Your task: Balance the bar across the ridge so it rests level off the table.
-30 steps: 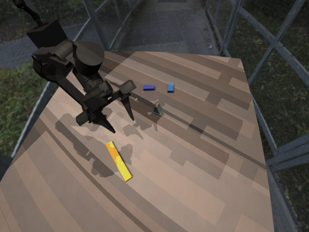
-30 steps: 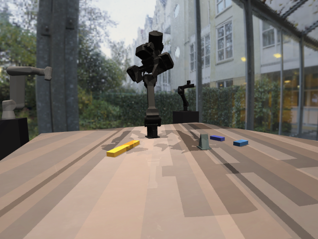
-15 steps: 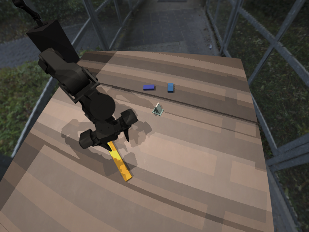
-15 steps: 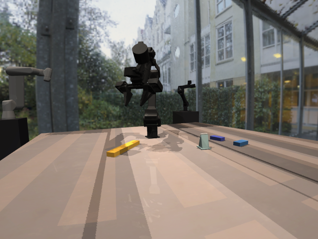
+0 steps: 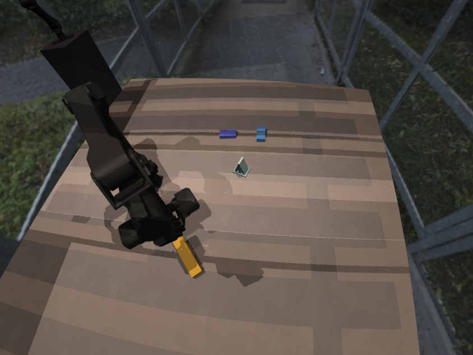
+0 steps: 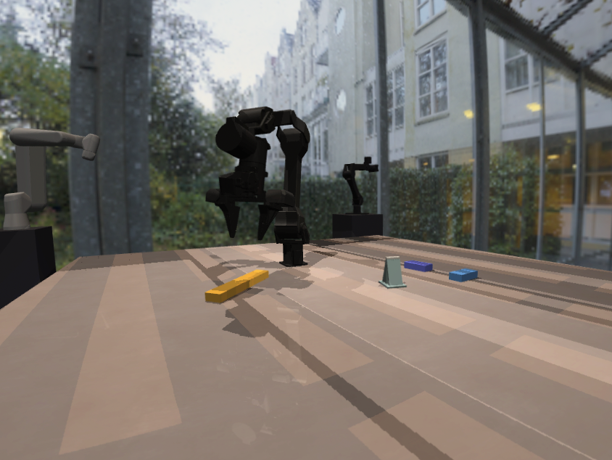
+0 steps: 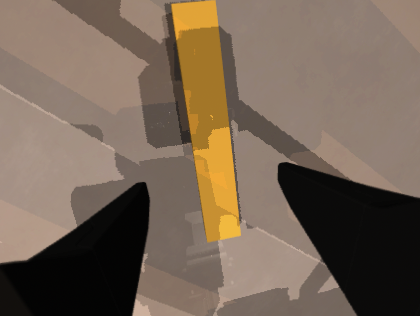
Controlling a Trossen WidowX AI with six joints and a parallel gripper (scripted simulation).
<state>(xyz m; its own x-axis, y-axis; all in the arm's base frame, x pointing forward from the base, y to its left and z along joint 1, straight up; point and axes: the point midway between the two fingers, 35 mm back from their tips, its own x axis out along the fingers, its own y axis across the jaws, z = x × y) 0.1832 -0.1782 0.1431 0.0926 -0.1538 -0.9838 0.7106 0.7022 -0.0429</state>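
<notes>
The orange-yellow bar [image 5: 187,256] [image 6: 236,287] [image 7: 206,95] lies flat on the table [image 5: 367,305] [image 6: 316,421], its near end toward the front in the top view. My gripper [image 6: 246,238] [image 7: 214,180] is open and empty, pointing down, clearly above the table. In the wrist view, one end of the bar shows between the two fingertips and the rest runs upward beyond them. In the top view the arm hides the fingertips and the bar's far end. The grey-green ridge [image 5: 242,167] [image 6: 394,272] stands upright on its square base, with nothing on top.
A purple-blue block [image 5: 227,133] [image 6: 418,265] and a lighter blue block [image 5: 261,134] [image 6: 462,274] lie behind the ridge in the top view. Other arms stand on dark pedestals beyond the table, one dark [image 6: 354,188] and one grey [image 6: 32,168].
</notes>
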